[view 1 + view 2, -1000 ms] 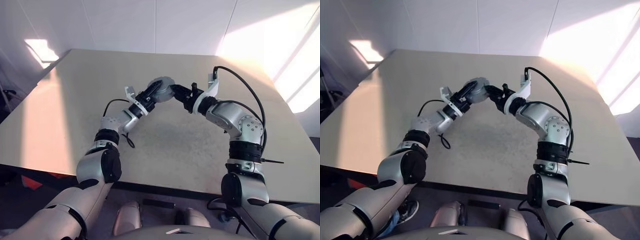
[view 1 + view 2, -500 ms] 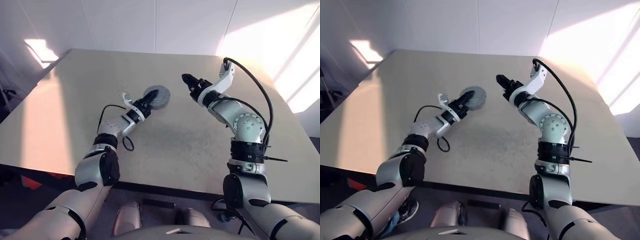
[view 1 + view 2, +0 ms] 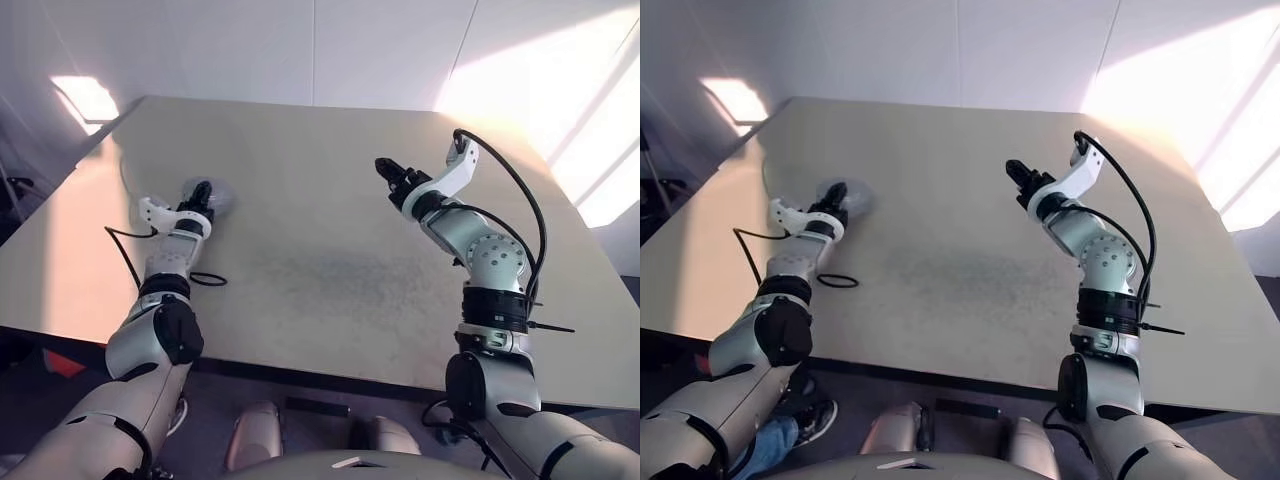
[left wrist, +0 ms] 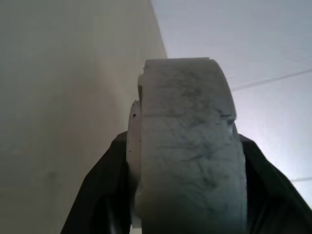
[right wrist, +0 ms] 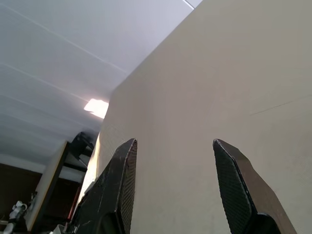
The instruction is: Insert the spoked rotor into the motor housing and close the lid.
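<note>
The left claw (image 4: 183,204) is clamped on the grey motor housing (image 4: 187,146) above the desk (image 3: 330,220); right of the housing, the right claw (image 5: 175,190) hangs apart, empty.

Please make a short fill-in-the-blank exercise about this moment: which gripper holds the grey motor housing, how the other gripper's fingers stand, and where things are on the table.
1. The grey motor housing is clamped between the fingers of the ____ gripper.
2. The right gripper has its fingers ____, with nothing between them.
3. The housing is over the ____ side of the beige table, as the robot sees it.

Missing words: left; open; left
</note>
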You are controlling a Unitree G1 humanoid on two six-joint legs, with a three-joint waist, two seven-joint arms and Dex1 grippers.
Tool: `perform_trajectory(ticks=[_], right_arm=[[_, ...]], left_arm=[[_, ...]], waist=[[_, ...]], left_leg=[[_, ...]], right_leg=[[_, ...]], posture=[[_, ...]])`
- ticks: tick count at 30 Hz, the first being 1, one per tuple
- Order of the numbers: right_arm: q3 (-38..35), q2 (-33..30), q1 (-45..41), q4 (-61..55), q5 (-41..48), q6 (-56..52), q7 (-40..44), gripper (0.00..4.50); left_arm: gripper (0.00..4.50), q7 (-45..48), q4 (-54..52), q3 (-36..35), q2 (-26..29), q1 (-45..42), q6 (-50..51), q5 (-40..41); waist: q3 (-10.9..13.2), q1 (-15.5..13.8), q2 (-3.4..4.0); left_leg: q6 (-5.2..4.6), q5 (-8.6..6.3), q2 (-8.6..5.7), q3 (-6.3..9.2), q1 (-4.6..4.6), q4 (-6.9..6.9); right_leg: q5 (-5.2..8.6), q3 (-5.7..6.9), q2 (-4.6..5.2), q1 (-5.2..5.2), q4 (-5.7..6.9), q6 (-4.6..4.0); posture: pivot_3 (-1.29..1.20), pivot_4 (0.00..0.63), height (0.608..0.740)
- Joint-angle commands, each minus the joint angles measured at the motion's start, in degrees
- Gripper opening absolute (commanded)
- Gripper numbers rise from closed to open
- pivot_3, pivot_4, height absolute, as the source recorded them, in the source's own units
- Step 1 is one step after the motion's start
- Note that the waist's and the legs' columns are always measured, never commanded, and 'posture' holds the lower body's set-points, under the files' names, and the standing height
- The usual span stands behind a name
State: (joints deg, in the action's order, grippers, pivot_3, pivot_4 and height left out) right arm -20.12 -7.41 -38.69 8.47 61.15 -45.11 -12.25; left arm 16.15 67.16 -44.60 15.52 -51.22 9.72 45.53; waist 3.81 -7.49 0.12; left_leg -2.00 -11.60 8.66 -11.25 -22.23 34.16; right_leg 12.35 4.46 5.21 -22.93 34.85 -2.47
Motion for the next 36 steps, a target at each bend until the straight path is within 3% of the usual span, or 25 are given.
perform_trajectory(ticks=[1, 3, 6, 10, 11, 18, 23, 29, 32, 36], right_arm=[[-1.5, 0.1, -1.7, 0.1, 0.7, -0.4, 0.5, 2.76], [-1.7, 0.1, -1.9, 0.1, 0.3, -0.7, 0.8, 2.76], [-2.2, 0.4, -2.0, 0.5, 0.5, -1.0, 0.5, 2.82], [-3.0, 0.5, -2.6, 1.8, 0.8, -2.5, 0.8, 2.82], [-3.2, 0.4, -2.8, 2.1, 1.1, -3.2, 1.0, 2.82], [-3.5, -1.4, -4.2, 4.2, 4.0, -11.6, 4.4, 2.82], [4.4, -4.9, -2.4, -2.6, -7.8, -3.6, 13.4, 2.82], [11.0, -14.6, 0.0, -4.5, -21.9, 7.6, 27.1, 2.82], [15.4, -22.8, 3.0, -3.2, -30.2, 12.6, 34.6, 2.82], [19.3, -26.6, 5.1, 0.6, -38.5, 16.5, 37.6, 2.82]], left_arm=[[2.31, -0.5, 0.2, 0.1, 1.6, -2.5, -2.7, -0.9], [2.31, -0.4, 0.9, 0.1, 2.7, -2.8, -3.3, -1.3], [3.03, -0.9, 1.6, 0.5, 4.4, -3.1, -5.0, -2.6], [4.33, -1.7, 2.2, -0.1, 6.4, -3.9, -6.5, -3.0], [4.46, -1.9, 2.4, -0.3, 6.9, -4.1, -6.8, -2.9], [4.46, -1.1, 3.4, -1.0, 13.8, -6.1, -9.6, -3.5], [4.46, 2.1, 2.9, 1.8, 14.6, -7.2, -10.7, -6.1], [4.46, 15.5, -2.8, 11.7, 7.4, -7.0, -11.3, -12.5], [4.46, 25.8, -10.8, 25.6, 0.7, -3.2, -5.3, -20.0], [4.46, 31.7, -22.7, 38.2, -5.7, 3.4, -3.0, -25.7]], waist=[[0.1, -0.1, -0.1], [0.1, -0.1, -0.18], [0.1, 0.3, -0.2], [0.1, 0.5, -0.2], [0.1, 0.5, -0.2], [0.1, 0.5, -0.22], [0.1, 0.0, -0.2], [0.2, -1.2, -0.28], [0.2, -1.6, -0.33], [0.2, -0.8, -0.34]], left_leg=[[0.01, 0.0, 0.0, 0.0, -0.02, 0.01], [0.01, 0.0, 0.0, 0.0, -0.02, 0.04], [0.06, 0.03, 0.01, 0.0, 0.01, 0.05], [0.09, 0.05, 0.03, 0.0, 0.12, 0.03], [0.1, 0.05, 0.03, 0.0, 0.13, 0.03], [0.11, 0.05, 0.04, 0.0, 0.14, 0.03], [0.15, 0.07, 0.01, 0.0, 0.16, 0.03], [0.22, 0.11, -0.06, 0.07, 0.22, 0.1], [0.21, 0.11, -0.13, 0.09, 0.24, 0.14], [0.04, 0.03, -0.14, 0.08, 0.44, 0.14]], right_leg=[[0.0, 0.0, 0.0, 0.0, 0.0, 0.0], [0.0, 0.0, 0.01, 0.0, 0.0, 0.0], [0.0, 0.0, 0.0, -0.01, 0.06, 0.0], [0.0, 0.0, -0.01, -0.01, 0.15, -0.01], [0.0, 0.0, -0.01, -0.01, 0.16, -0.01], [0.0, -0.01, -0.01, -0.01, 0.2, -0.02], [0.0, -0.01, 0.01, 0.03, 0.2, 0.01], [-0.05, -0.02, 0.06, 0.28, 0.16, 0.11], [-0.07, -0.04, 0.14, 0.37, 0.13, 0.13], [-0.02, -0.07, 0.16, 0.55, 0.1, 0.04]], posture=[[0.0, 0.0, 0.74], [0.0, 0.0, 0.74], [0.0, 0.0, 0.74], [0.0, 0.0, 0.74], [0.0, 0.0, 0.74], [0.0, 0.0, 0.74], [0.0, 0.0, 0.74], [0.0, 0.0, 0.74], [0.0, 0.0, 0.74], [0.0, 0.0, 0.74]])
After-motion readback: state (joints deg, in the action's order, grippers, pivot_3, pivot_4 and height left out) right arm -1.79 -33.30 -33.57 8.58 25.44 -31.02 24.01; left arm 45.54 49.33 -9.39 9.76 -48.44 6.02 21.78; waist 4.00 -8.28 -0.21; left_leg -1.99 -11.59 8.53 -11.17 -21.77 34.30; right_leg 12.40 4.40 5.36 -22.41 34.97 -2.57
